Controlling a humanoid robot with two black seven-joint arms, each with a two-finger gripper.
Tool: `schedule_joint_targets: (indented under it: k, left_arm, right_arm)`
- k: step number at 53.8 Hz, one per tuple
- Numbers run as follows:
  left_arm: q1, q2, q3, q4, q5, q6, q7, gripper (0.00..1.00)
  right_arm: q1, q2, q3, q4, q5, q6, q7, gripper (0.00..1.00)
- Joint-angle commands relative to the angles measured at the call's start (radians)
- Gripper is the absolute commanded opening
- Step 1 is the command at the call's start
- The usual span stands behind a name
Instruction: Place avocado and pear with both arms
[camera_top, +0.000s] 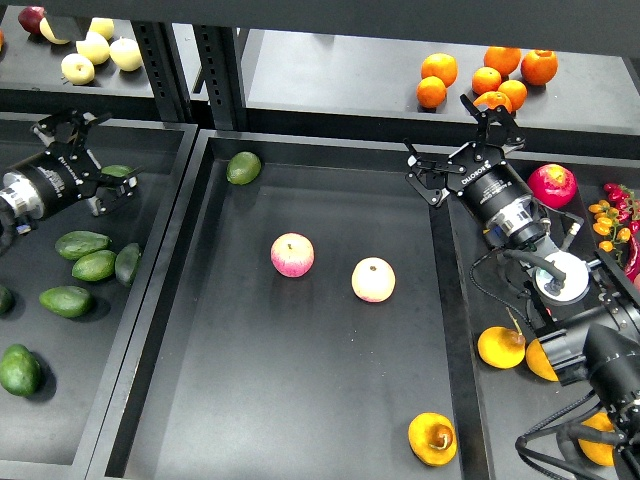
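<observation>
An elongated dark green avocado (66, 300) lies in the left tray (150, 250) among several other avocados. My left gripper (98, 148) is open and empty, held above the far part of that tray, well away from it. The pear (432, 438), yellow-orange with a brown dimpled patch, lies at the near right of the middle tray (330, 400). My right gripper (445, 135) is open and empty above the far right corner of the middle tray, far from the pear.
A rounder green avocado (243, 167) lies in the middle tray's far left corner, and two pink-and-yellow apples (292, 254) (373, 279) lie mid-tray. Oranges (487, 78) sit on the back shelf. More yellow fruit (500, 347) and a red apple (552, 184) lie in the right tray.
</observation>
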Motion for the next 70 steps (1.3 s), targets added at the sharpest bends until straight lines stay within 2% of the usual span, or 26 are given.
schedule_joint_targets:
  k: [1, 8, 17, 22, 29, 45, 55, 70]
  left_arm:
    - [0.021, -0.063, -0.053, -0.033, 0.000, 0.000, -0.033, 0.95]
    - [0.035, -0.143, -0.130, -0.064, 0.000, 0.000, -0.059, 0.96]
    - [0.041, -0.262, -0.217, -0.091, 0.000, 0.000, -0.064, 0.96]
    - [0.041, -0.314, -0.231, -0.093, 0.000, 0.000, -0.064, 0.96]
    - [0.041, -0.381, -0.248, -0.091, 0.000, 0.000, -0.088, 0.96]
    - [0.044, -0.381, -0.320, -0.091, 0.000, 0.000, -0.101, 0.97]
    - [0.054, -0.381, -0.322, -0.093, -0.063, 0.000, -0.174, 0.97]
    - [0.055, -0.381, -0.343, -0.091, -0.158, 0.000, -0.179, 0.99]
  right_arm:
    - [0.000, 0.000, 0.000, 0.000, 0.000, 0.000, 0.000, 1.00]
    - [0.000, 0.000, 0.002, 0.000, 0.000, 0.000, 0.000, 1.00]
    - [0.000, 0.000, 0.005, 0.000, 0.000, 0.000, 0.000, 1.00]
    - [0.000, 0.000, 0.005, 0.000, 0.000, 0.000, 0.000, 1.00]
    - [0.000, 0.000, 0.005, 0.000, 0.000, 0.000, -0.002, 1.00]
    - [0.000, 0.000, 0.005, -0.001, 0.000, 0.000, -0.002, 1.00]
    - [0.000, 0.000, 0.006, -0.006, 0.000, 0.000, -0.002, 1.00]
    - [0.000, 0.000, 0.005, -0.007, -0.002, 0.000, -0.014, 1.00]
